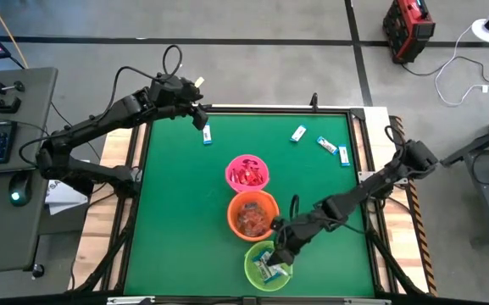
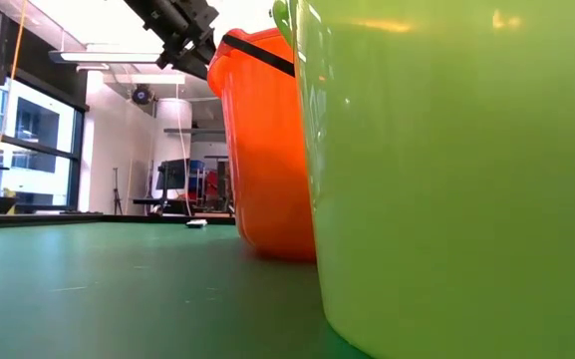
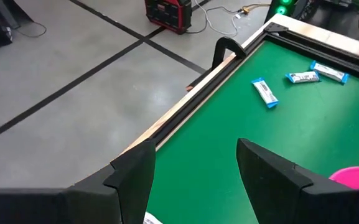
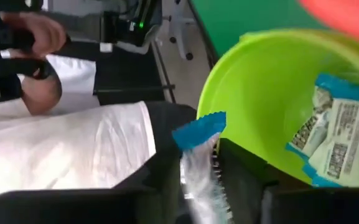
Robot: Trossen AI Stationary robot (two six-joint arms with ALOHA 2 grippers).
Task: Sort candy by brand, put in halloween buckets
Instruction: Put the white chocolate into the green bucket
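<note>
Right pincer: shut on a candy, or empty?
Shut on a candy: the right pincer clamps a blue-and-white packet just above the lime green bucket.

Right gripper (image 1: 280, 252) is positioned over the lime green bucket (image 1: 269, 265); left gripper (image 1: 200, 119) hovers near a blue-and-white candy (image 1: 208, 135).

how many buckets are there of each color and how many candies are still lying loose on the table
Pink bucket: 1
Orange bucket: 1
Green bucket: 1
Loose blue-and-white candies on the table: 4
Total: 7
</note>
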